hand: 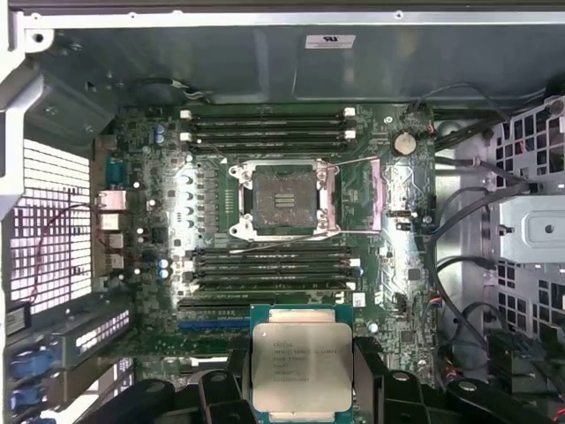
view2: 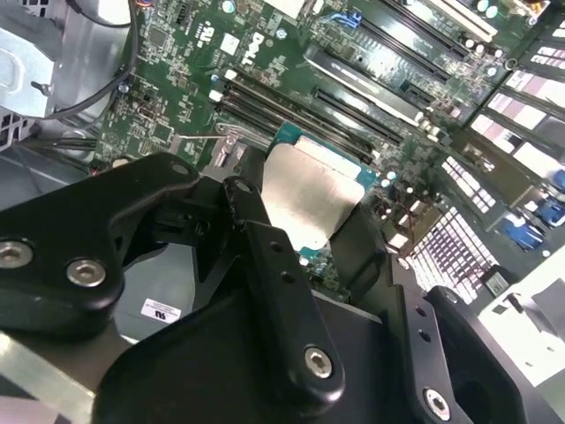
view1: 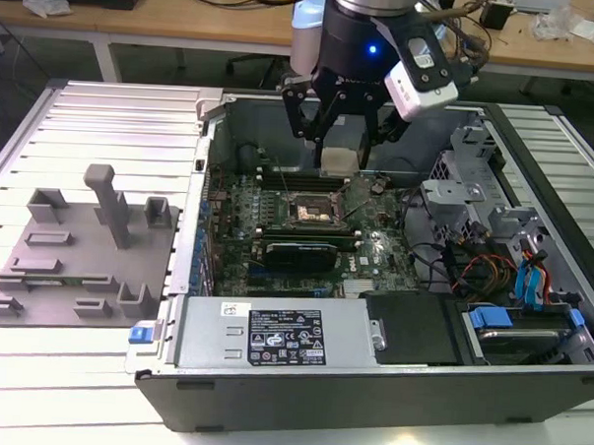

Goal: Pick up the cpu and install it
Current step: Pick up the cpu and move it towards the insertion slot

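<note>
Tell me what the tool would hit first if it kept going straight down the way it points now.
Probably the green motherboard, at or near its dark metal-framed square socket. The tool, shut on the silver-topped square cpu, hangs above there; exact alignment is unclear.

Grey pegged plate (view1: 83,262): lying flat on the slatted table (view1: 114,116), on the exterior view's left – tallest peg standing toward its back edge
PC case (view1: 368,393): sitting open-topped just beside the plate
Motherboard (view1: 380,251): lying green on the case floor, memory slots (hand: 265,128) running in dark rows
Power supply (view1: 208,337): sitting along the near wall, label facing up
Blue latch (view1: 144,332): sticking out at the case corner nearest the plate
Cables (view1: 482,270): curling orange and black by the drive cage (view1: 466,181) – exterior view's right
Wooden bench (view1: 188,16): running across the back
</note>
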Action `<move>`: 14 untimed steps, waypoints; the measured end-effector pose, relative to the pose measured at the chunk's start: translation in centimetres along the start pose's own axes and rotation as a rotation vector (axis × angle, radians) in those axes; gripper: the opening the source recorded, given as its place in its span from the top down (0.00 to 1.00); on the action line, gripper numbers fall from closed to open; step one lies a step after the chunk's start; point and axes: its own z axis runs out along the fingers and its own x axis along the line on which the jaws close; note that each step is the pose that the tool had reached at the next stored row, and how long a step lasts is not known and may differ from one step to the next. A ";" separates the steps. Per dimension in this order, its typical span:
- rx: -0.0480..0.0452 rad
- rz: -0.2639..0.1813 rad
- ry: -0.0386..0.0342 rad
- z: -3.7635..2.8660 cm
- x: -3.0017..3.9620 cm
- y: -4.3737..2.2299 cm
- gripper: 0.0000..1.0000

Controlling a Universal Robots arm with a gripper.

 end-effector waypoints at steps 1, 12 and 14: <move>0.0001 0.000 0.0000 0.13 -0.14 0.00 0.45; -0.0009 0.000 0.0000 1.77 -0.34 0.44 0.45; -0.0065 0.000 0.0002 2.00 -0.33 0.62 0.45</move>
